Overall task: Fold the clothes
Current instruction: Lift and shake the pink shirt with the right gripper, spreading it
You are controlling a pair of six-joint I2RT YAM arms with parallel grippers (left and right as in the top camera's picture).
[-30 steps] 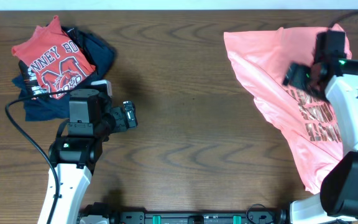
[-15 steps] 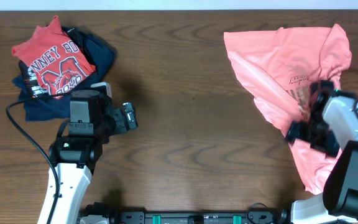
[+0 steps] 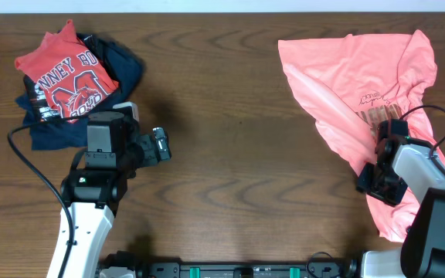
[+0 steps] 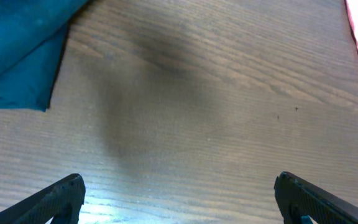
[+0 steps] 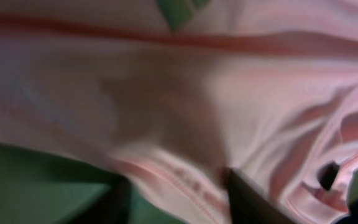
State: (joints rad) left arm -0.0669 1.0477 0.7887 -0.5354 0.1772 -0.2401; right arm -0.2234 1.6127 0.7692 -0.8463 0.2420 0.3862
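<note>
My right gripper (image 3: 375,182) low on pink T-shirt (image 3: 346,69), near-left edge, likely seeking hem; half open, any closing indiscernible, view blurred. My left gripper (image 4: 179,196) spread wide, idle above table (image 4: 197,124).

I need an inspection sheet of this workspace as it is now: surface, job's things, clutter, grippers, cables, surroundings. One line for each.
Surface: dark wooden table, bare in the middle.
Job's things: salmon-pink T-shirt, crumpled and unfolded at the right side, gold lettering partly showing.
Clutter: red shirt lying on dark navy garments, far left.
Grippers: left gripper open above bare wood, holding nothing; right gripper down on the T-shirt, about half open, whether closing cannot be told, its view is blurred.
Cables: black cable loops beside the left arm; second black cable arcs over the T-shirt.
Surroundings: nothing seen.
</note>
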